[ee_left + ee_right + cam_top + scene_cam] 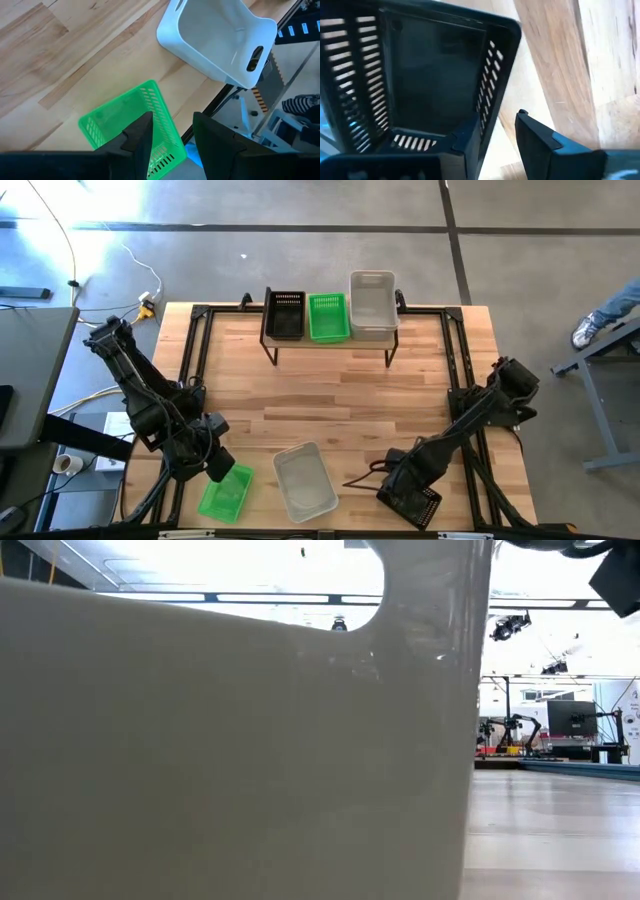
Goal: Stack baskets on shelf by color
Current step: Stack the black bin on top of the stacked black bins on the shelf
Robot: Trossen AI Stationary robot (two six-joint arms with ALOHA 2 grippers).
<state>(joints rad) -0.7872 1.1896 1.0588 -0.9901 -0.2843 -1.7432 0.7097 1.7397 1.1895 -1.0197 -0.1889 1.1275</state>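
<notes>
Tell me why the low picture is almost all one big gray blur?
In the low view, the whitish basket sits right against the lens, out of focus, while the room behind it glares bright. In the high view, sunlight washes out the floor at top left. In the right wrist view, the black basket looks slightly smeared.

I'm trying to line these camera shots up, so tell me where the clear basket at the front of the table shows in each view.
High view: clear basket at the table's front edge, between both grippers.
Low view: it fills the left and middle, right against the camera.
Left wrist view: toward the upper right, beyond the left gripper.
Right wrist view: not in it.
Shared landmark: the green basket beside it.
</notes>
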